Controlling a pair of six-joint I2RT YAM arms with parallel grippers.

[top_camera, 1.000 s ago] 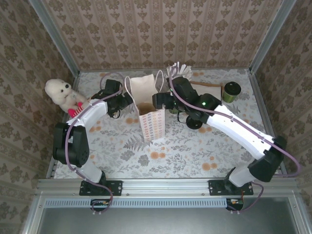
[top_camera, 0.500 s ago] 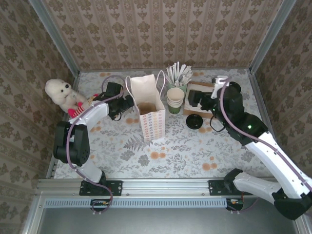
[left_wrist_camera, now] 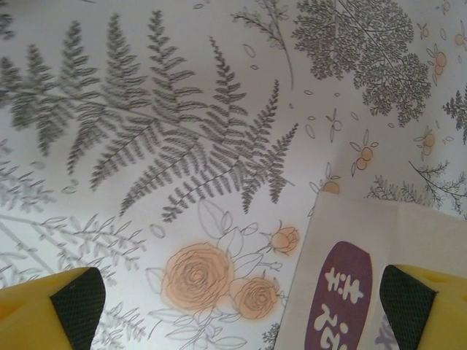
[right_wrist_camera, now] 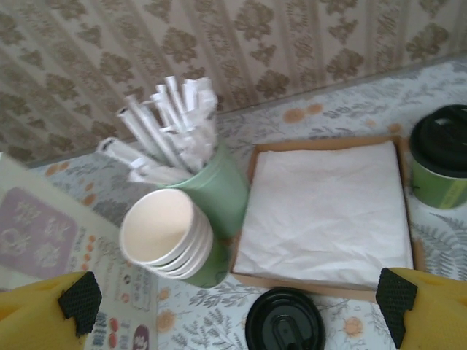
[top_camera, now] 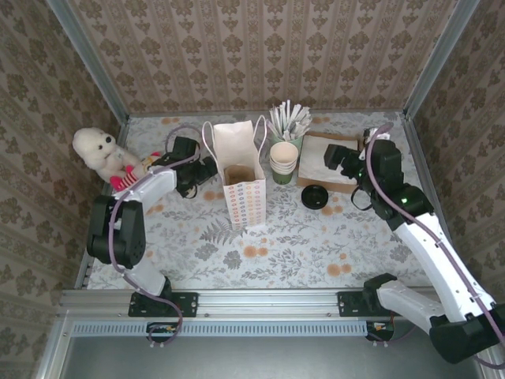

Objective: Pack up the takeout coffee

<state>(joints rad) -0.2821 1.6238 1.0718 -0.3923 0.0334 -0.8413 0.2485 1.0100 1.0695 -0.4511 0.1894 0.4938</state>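
Note:
The takeout coffee (right_wrist_camera: 440, 157), an olive-green cup with a black lid, stands at the right edge of the right wrist view, beside the napkin tray (right_wrist_camera: 325, 208). In the top view my right arm covers it. My right gripper (right_wrist_camera: 238, 306) is open and holds nothing; it hangs over the tray (top_camera: 325, 158), left of the coffee. The standing paper bag (top_camera: 245, 193) has its top open. My left gripper (top_camera: 205, 169) is open low beside the bag's left side, with the bag's wall (left_wrist_camera: 365, 277) near its right finger.
A stack of cream cups (top_camera: 284, 158) and a green cup of wrapped straws (top_camera: 290, 122) stand right of the bag. A loose black lid (top_camera: 314, 197) lies in front of the tray. A white plush toy (top_camera: 99, 150) sits at the far left. Walls close three sides.
My right arm has swung from beside the bag's top to the back right, over the napkin tray and the coffee. The left arm has hardly moved.

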